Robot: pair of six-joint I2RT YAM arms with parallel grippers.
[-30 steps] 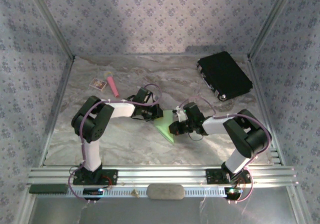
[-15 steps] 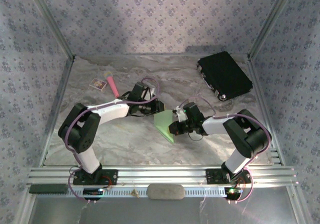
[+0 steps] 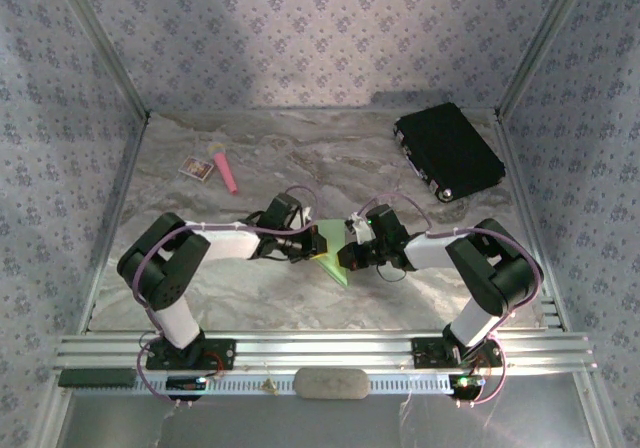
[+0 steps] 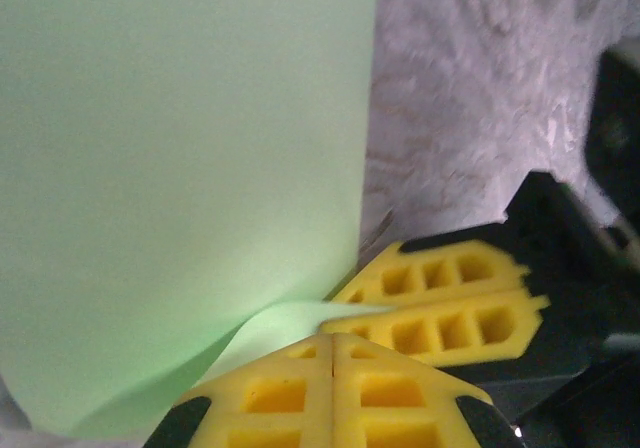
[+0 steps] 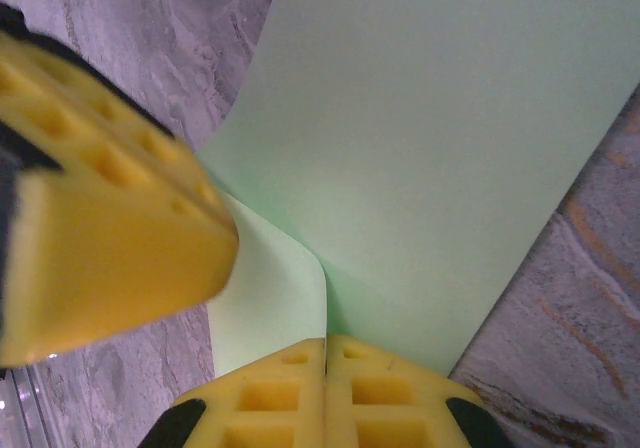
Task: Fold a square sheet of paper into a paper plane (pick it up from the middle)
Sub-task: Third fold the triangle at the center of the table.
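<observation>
Compared with a second ago, the left arm has moved and its left gripper (image 3: 308,248) now sits right at the square sheet of paper (image 3: 328,240), covering more of the green. The right gripper (image 3: 345,255) hasn't budged. The sheet is mid-table (image 3: 250,288), between both grippers. On the wrist views, each one's jaws are pressed together, but only the right one's hold a curled flap of the paper. The print on the small white card (image 3: 196,169) is too tiny to read.
</observation>
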